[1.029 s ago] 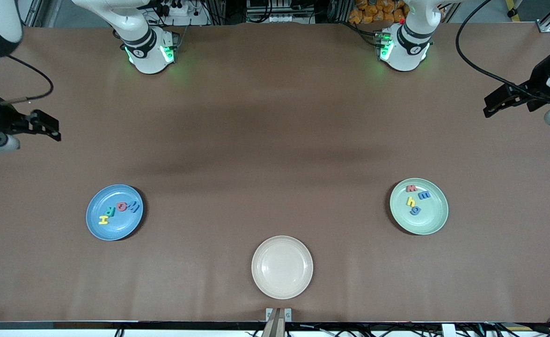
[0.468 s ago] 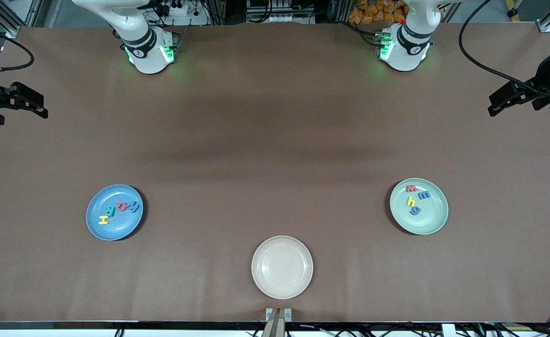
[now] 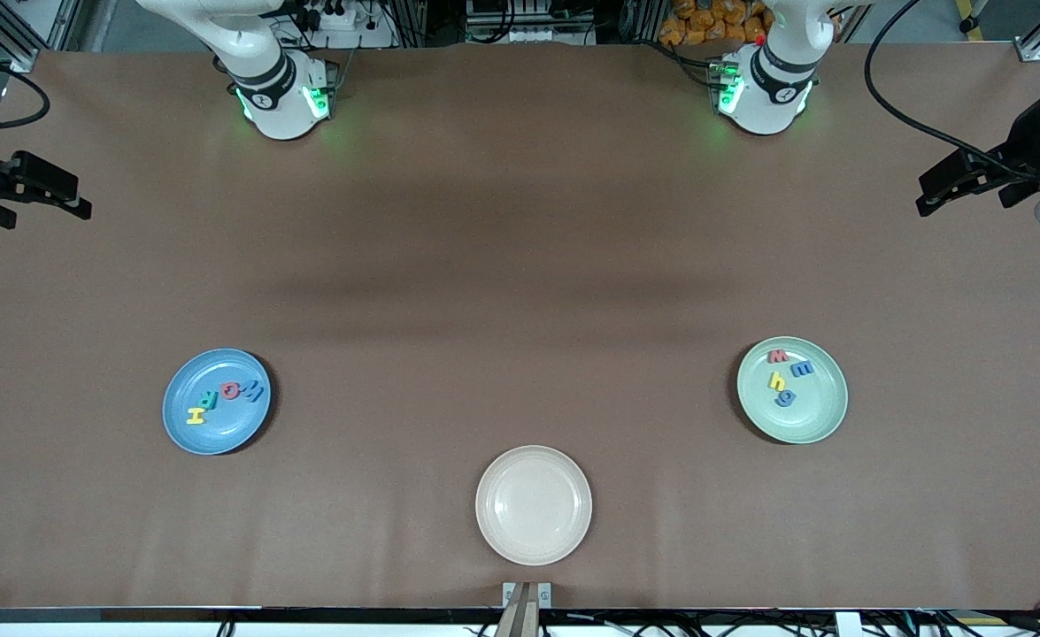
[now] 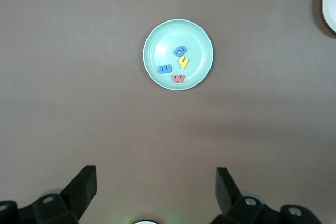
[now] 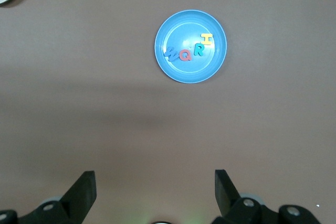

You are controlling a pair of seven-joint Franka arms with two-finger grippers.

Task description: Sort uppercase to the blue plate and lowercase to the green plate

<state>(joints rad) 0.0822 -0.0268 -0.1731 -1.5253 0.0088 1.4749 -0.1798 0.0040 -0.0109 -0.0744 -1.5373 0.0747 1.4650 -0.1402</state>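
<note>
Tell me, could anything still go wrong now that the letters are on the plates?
Little, probably. The capitals sit bunched on the blue plate, and the small letters on the green plate; a bump to either plate might scatter such light pieces. Both arms wait at the table's ends, left end effector and right end effector open and empty, so contact seems unlikely. The cream plate holds nothing.

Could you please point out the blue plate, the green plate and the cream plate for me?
blue plate (image 3: pixel 190 436), front view, bare part near its rim.
green plate (image 3: pixel 816 416), front view, bare part near its rim.
cream plate (image 3: pixel 533 504), front view, its bare middle.
</note>
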